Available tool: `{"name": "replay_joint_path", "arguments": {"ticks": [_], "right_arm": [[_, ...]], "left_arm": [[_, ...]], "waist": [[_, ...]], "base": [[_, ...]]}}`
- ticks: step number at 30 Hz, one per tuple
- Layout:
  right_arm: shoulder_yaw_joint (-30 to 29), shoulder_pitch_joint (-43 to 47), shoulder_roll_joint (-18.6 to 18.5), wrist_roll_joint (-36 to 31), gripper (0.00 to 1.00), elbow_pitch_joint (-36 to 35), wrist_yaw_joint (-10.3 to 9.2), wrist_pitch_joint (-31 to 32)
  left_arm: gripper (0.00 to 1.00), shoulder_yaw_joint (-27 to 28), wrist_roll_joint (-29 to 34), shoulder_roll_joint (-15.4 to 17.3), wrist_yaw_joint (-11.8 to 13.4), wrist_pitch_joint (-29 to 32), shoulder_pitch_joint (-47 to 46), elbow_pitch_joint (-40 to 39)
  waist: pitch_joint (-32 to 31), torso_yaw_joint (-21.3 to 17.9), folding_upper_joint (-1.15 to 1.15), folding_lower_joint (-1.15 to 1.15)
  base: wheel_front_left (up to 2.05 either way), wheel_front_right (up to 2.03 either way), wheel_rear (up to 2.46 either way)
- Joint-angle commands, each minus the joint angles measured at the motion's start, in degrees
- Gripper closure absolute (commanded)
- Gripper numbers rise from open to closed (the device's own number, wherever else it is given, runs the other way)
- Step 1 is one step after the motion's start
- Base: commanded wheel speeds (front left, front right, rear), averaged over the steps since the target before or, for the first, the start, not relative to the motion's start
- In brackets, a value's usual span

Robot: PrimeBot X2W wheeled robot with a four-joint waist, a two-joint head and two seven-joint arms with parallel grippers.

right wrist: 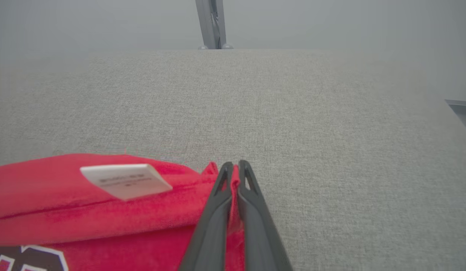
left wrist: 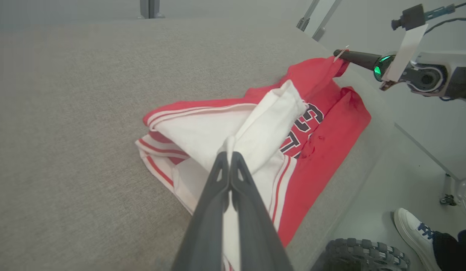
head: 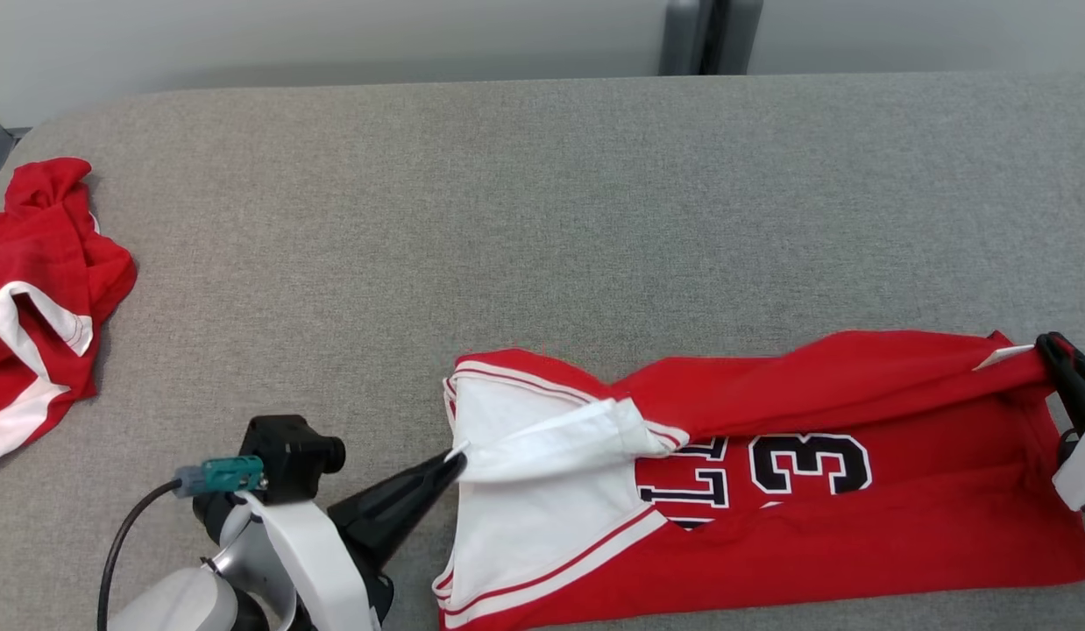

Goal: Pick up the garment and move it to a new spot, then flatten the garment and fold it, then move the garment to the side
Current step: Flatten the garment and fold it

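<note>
- A grey fabric-covered table (head: 542, 193) is seen below a pale wall, and a grey post (head: 709, 35) is set behind its far edge.
- The jersey (head: 858, 535), red with white trim and black lettering outlined in white, is spread sideways on the near right part of the table. Its far edge is folded over into a rumpled ridge along its length.
- The left gripper (left wrist: 229, 155) is clamped on a white fold at the jersey's left end. This fold is held up off the white layer beneath it.
- The right gripper (right wrist: 235, 165) is pinched tight on red cloth at the jersey's far right corner.
- A white tag (right wrist: 125, 180) is seen on the red fabric near the right gripper's tips.
- A second red-and-white garment (head: 43, 280) is seen crumpled at the table's left edge, well apart from the jersey.
- In the left wrist view, a person's white shoe (left wrist: 410, 226) and a black treaded wheel (left wrist: 364, 254) are seen on the floor beside the table.
</note>
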Motion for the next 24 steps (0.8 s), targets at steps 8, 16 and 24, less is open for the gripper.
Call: {"name": "replay_joint_path", "arguments": {"ticks": [8, 16, 24], "right_arm": [[2.86, 2.47, -3.05, 0.84, 1.00, -2.27, -0.02, 0.98], [5.68, 3.70, -6.00, 1.88, 1.00, -5.63, -0.02, 4.48], [7.80, 4.14, -7.07, 2.95, 0.90, -8.30, -0.02, 7.64]], "left_arm": [[1.00, -2.39, -2.13, 3.67, -0.55, 4.28, 2.69, -4.13], [1.00, -4.12, -0.85, 4.36, 0.15, 5.87, 3.54, -4.50], [1.00, -6.55, 3.17, 4.79, 0.64, 6.96, 2.86, -2.34]], "waist": [[-0.86, -0.05, 0.00, 0.00], [-1.38, -0.91, 0.00, 0.00], [-2.12, -1.86, 0.00, 0.00]], "base": [[0.00, 0.00, 0.00], [0.00, 0.00, 0.00], [0.00, 0.00, 0.00]]}}
